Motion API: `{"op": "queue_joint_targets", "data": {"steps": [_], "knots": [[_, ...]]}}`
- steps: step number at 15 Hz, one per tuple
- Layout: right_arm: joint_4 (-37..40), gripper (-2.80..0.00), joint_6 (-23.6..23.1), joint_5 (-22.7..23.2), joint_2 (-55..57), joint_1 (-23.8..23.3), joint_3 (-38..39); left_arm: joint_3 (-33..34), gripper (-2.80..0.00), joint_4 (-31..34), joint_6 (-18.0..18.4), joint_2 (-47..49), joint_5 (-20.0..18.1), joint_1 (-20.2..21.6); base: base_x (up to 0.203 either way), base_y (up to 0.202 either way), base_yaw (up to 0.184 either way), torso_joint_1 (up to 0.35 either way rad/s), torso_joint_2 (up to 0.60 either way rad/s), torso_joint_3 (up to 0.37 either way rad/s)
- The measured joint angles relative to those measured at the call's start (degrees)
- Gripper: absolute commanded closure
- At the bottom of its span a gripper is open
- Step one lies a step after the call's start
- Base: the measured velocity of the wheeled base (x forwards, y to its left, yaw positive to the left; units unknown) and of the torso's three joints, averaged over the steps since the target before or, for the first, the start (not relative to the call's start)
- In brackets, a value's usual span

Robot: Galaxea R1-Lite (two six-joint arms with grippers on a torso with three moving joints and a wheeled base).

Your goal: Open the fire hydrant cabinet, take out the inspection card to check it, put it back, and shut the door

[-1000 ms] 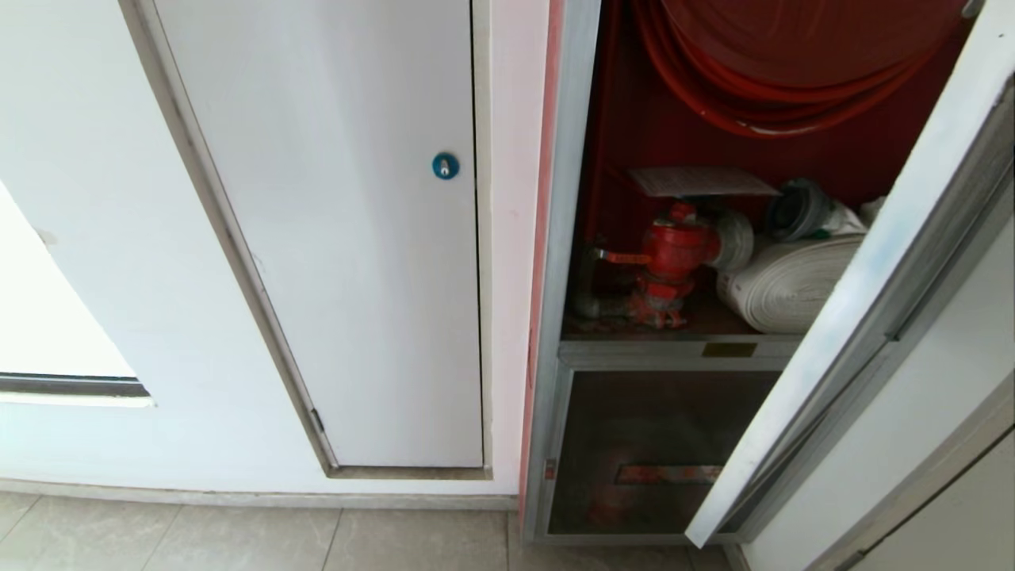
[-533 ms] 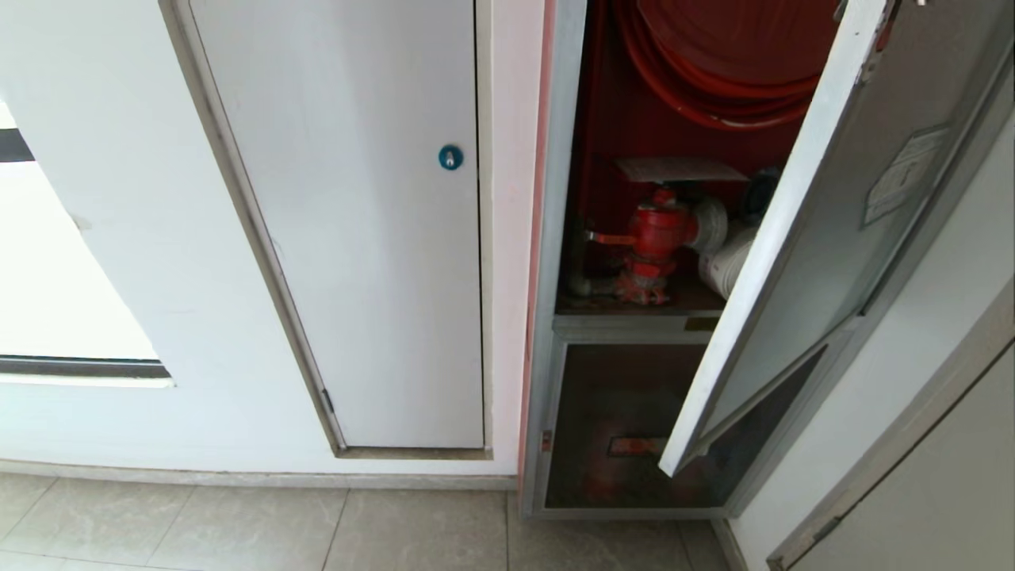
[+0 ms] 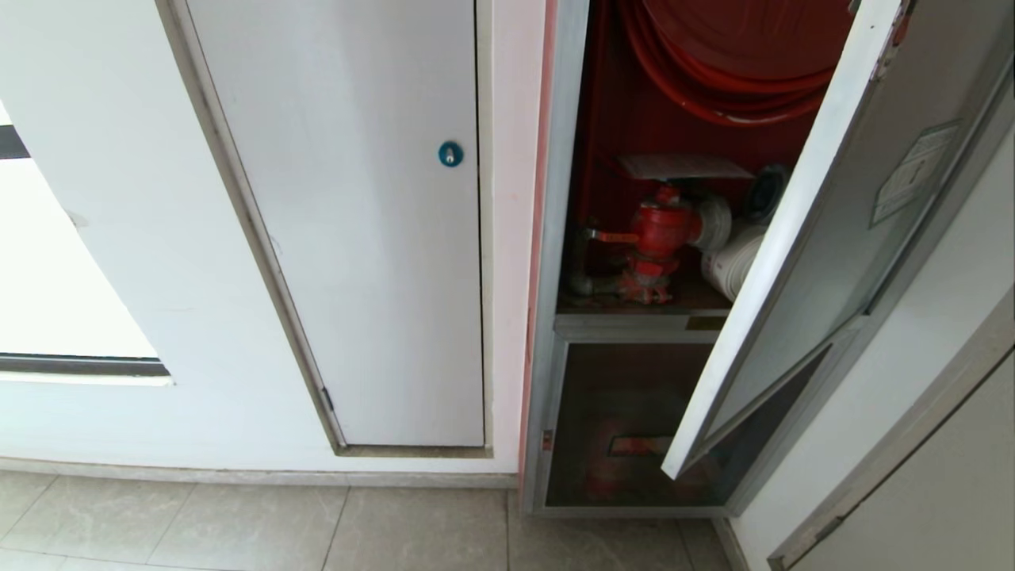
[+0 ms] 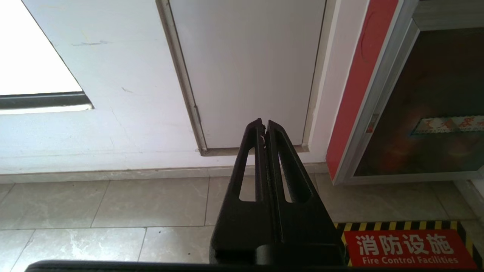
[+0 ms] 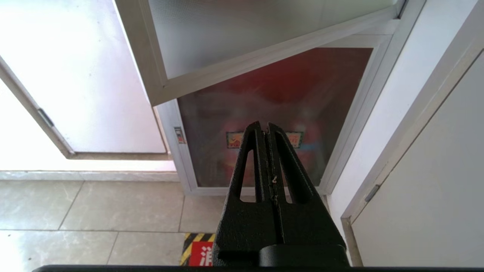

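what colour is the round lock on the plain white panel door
Blue, clearest in the head view: small round lock.

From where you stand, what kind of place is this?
Probably a corridor inside a building. A fire hydrant cabinet set into the white wall, its door ajar, holds a red hose reel; a red floor sign reads "Fire Control Facilities".

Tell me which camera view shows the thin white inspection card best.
The head view: the thin white inspection card lies flat on top of the red valve inside the open red cabinet. Neither wrist view shows the card; they show the lower glass door and the floor.
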Motion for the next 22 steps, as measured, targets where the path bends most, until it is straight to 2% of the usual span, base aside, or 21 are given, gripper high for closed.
{"op": "queue_joint_targets", "data": {"steps": [22], "knots": [[0.0, 0.0, 0.0, 0.0, 0.0, 0.0, 0.0, 0.0, 0.0, 0.0, -0.1, 0.0, 0.0, 0.0, 0.0, 0.0, 0.0, 0.0, 0.0, 0.0]]}}
